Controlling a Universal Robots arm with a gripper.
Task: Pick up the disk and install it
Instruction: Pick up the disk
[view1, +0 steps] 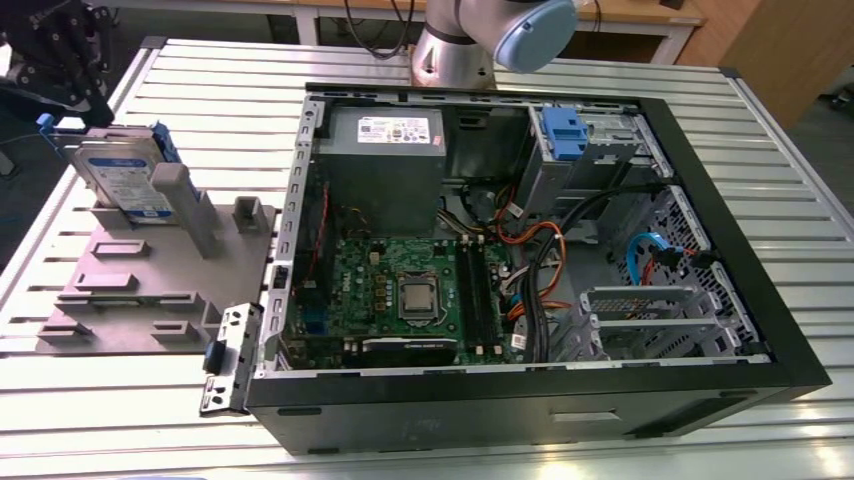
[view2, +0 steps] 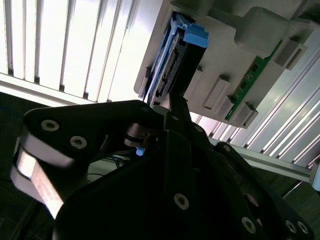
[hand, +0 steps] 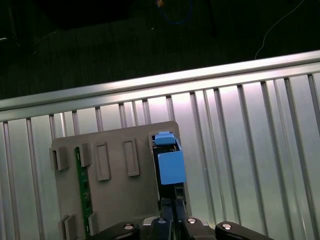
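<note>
Claw (hand: 172, 201) nose-down, close above the upright disk (hand: 169, 167).

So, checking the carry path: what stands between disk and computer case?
In the exterior view, a tall grey post beside the disk and a short grey block nearer the case.

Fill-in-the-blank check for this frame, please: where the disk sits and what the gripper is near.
1. The disk stands ____ in the grey holder, outside the computer case.
2. In the exterior view, the holder lies to the case's ____.
3. The carrier around the disk is coloured ____.
4. The gripper is nearest to the ____.
Missing words: upright; left; blue; disk.
</note>
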